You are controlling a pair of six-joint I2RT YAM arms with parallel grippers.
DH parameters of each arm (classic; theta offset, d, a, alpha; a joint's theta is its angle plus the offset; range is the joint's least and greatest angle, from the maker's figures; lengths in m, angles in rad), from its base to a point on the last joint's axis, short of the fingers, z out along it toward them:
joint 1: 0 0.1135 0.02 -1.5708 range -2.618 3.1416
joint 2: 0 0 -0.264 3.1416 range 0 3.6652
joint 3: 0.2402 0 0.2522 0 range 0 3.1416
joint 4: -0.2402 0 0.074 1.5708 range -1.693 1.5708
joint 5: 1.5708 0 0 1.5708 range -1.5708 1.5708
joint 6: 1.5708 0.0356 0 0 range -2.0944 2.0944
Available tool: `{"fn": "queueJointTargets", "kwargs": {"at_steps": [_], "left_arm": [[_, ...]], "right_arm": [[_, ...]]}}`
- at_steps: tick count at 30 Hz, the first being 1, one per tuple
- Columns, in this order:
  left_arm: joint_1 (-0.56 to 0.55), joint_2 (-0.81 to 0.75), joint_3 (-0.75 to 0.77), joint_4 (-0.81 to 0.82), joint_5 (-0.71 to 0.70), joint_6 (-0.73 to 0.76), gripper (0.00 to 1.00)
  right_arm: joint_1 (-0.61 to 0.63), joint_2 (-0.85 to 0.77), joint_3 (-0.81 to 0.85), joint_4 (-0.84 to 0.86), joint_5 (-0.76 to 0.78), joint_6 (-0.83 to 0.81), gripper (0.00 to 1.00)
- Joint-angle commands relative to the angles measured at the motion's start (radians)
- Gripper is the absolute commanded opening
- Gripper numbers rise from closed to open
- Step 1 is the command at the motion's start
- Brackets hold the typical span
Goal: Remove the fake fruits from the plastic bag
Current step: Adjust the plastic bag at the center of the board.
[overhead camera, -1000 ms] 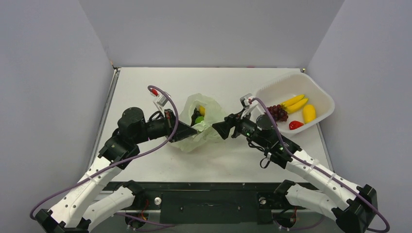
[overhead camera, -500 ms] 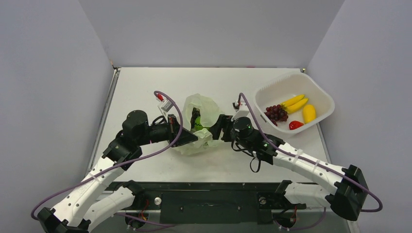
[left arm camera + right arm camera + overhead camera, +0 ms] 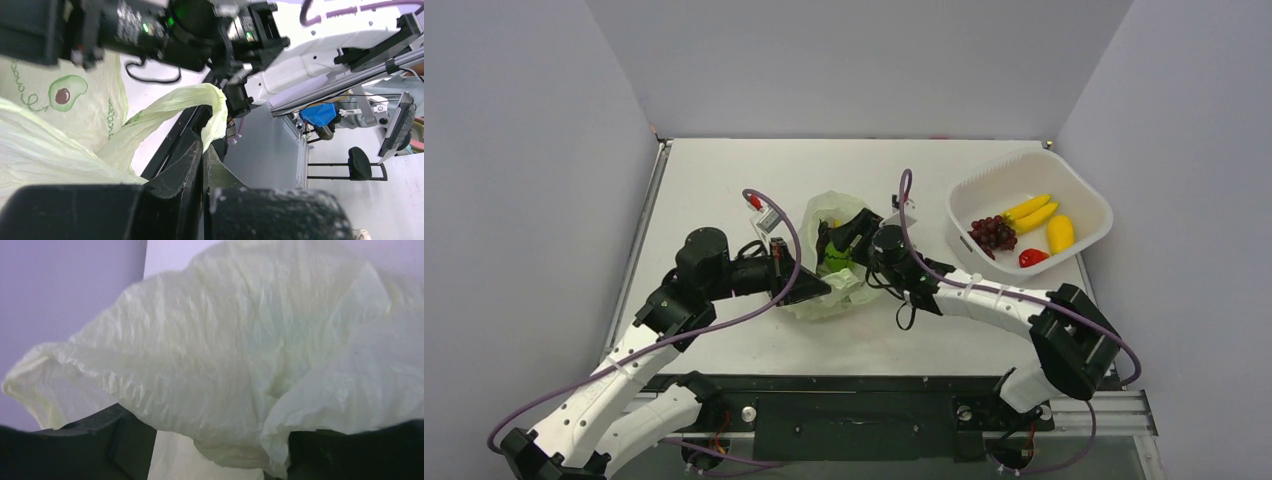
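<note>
**Bag not yet empty: a green and a yellow fruit wait inside, your right claw is at the mouth.**

In the top view the plastic bag [image 3: 842,293] lies at the centre of the frame. Your left gripper [image 3: 812,287] is pressed together on the bag's lower left edge and, as it seems, pinches the film. Your right gripper [image 3: 842,238] reaches into the open mouth from the right. Its wrist view shows the fingers spread, with only crumpled film between them and no fruit. A green fruit [image 3: 835,264] and a yellow one show inside the bag, so at least these two are left to take out. In the white basket [image 3: 1024,157], upper right of the frame, a red fruit [image 3: 1032,258] lies beside the bananas [image 3: 1032,212] and the grapes [image 3: 994,232]. Whether more fruits than the green and the yellow one hide in the bag, you cannot tell.
</note>
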Motion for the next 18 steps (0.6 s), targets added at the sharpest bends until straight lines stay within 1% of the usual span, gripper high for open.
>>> {"fn": "queueJointTargets", "kwargs": {"at_steps": [1, 2, 3, 4, 5, 6, 7, 8, 9, 12, 13, 14, 15, 16, 17, 18], "left_arm": [[0.005, -0.034, 0.003, -0.073, 0.010, 0.076, 0.00], [0.006, -0.043, -0.001, -0.121, 0.004, 0.087, 0.00], [0.005, -0.051, -0.004, -0.170, -0.005, 0.106, 0.00], [0.004, -0.056, -0.017, -0.192, -0.007, 0.112, 0.00], [0.004, -0.064, -0.026, -0.226, -0.003, 0.118, 0.00], [0.002, -0.069, -0.049, -0.243, -0.003, 0.119, 0.00], [-0.003, -0.078, -0.061, -0.272, -0.011, 0.119, 0.00], [-0.006, -0.085, -0.087, -0.286, -0.021, 0.117, 0.00], [-0.016, -0.093, -0.099, -0.315, -0.047, 0.109, 0.00], [-0.050, -0.095, -0.141, -0.360, -0.075, 0.093, 0.00], [-0.059, -0.090, -0.144, -0.379, -0.096, 0.091, 0.00], [-0.082, -0.085, -0.144, -0.388, -0.124, 0.091, 0.00], [-0.090, -0.076, -0.142, -0.392, -0.134, 0.089, 0.00], [-0.105, -0.073, -0.141, -0.381, -0.139, 0.079, 0.00], [-0.110, -0.070, -0.142, -0.342, -0.137, 0.071, 0.00], [-0.115, -0.070, -0.145, -0.318, -0.129, 0.056, 0.00]], "right_arm": [[-0.112, 0.080, 0.115, 0.246, -0.044, -0.067, 0.48], [-0.158, 0.105, 0.153, 0.255, -0.089, -0.079, 0.30], [-0.181, 0.129, 0.194, 0.255, -0.111, -0.103, 0.22], [-0.227, 0.140, 0.221, 0.242, -0.139, -0.130, 0.07], [-0.246, 0.171, 0.293, 0.176, -0.149, -0.145, 0.02], [-0.284, 0.191, 0.331, 0.142, -0.163, -0.186, 0.00], [-0.315, 0.228, 0.407, 0.084, -0.172, -0.208, 0.00], [-0.328, 0.249, 0.440, 0.066, -0.200, -0.255, 0.00], [-0.353, 0.289, 0.508, 0.034, -0.209, -0.271, 0.00], [-0.400, 0.362, 0.651, -0.044, -0.313, -0.315, 0.00], [-0.408, 0.409, 0.754, -0.143, -0.322, -0.322, 0.00], [-0.411, 0.431, 0.803, -0.192, -0.333, -0.332, 0.00], [-0.416, 0.476, 0.897, -0.292, -0.355, -0.336, 0.00], [-0.416, 0.494, 0.935, -0.327, -0.410, -0.342, 0.01], [-0.410, 0.510, 0.980, -0.383, -0.445, -0.344, 0.07], [-0.405, 0.509, 0.991, -0.409, -0.456, -0.353, 0.20]]}}
